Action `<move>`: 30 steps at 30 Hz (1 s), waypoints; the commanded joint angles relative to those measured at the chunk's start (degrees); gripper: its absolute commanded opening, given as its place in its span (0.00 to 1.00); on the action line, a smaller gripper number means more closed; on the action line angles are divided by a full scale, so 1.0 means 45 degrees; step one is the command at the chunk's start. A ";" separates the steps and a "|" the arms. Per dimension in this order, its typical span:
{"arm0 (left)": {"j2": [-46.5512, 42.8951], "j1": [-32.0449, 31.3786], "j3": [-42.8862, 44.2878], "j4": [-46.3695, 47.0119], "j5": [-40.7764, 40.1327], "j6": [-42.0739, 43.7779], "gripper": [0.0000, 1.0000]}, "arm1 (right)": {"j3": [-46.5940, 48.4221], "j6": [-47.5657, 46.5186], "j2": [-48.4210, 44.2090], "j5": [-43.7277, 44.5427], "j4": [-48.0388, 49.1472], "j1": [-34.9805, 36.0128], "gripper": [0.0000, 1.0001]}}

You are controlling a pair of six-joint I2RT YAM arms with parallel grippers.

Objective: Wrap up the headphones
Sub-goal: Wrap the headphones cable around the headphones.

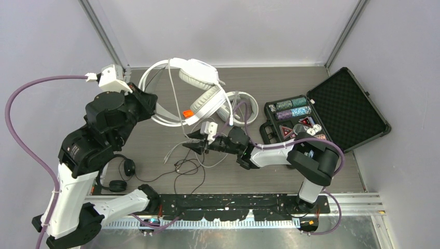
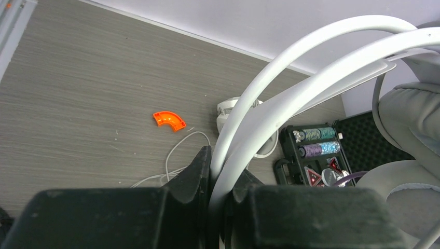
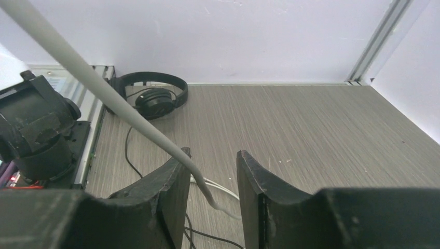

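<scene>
Overhead view, close wrist views, headphones shared

No legible text, seemingly, anywhere.

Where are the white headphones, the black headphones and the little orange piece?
white headphones [image 1: 198, 71]: top view, on the upper padded ear cup.
black headphones [image 3: 155, 99]: right wrist view, on the round ear cup.
orange piece [image 2: 169, 120]: left wrist view, on the middle of its curve.
</scene>
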 commanded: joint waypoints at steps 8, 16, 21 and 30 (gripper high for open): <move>-0.0075 0.0015 0.0762 0.1244 0.0375 -0.0720 0.00 | 0.1169 0.1152 0.1021 -0.1129 0.1531 0.0005 0.43; 0.0240 0.0010 0.1625 0.0562 0.1771 0.0323 0.00 | 0.0214 0.3351 0.1468 -0.0548 0.4227 -0.0892 0.01; 0.0073 0.0015 0.2041 0.0531 0.2625 0.1024 0.00 | -0.0681 0.3536 0.0676 -0.0330 0.4254 -0.1736 0.00; 0.1103 0.0015 0.3433 -0.1415 0.6312 0.2526 0.00 | -0.1530 0.3738 -0.0681 -0.0206 0.4219 -0.2510 0.00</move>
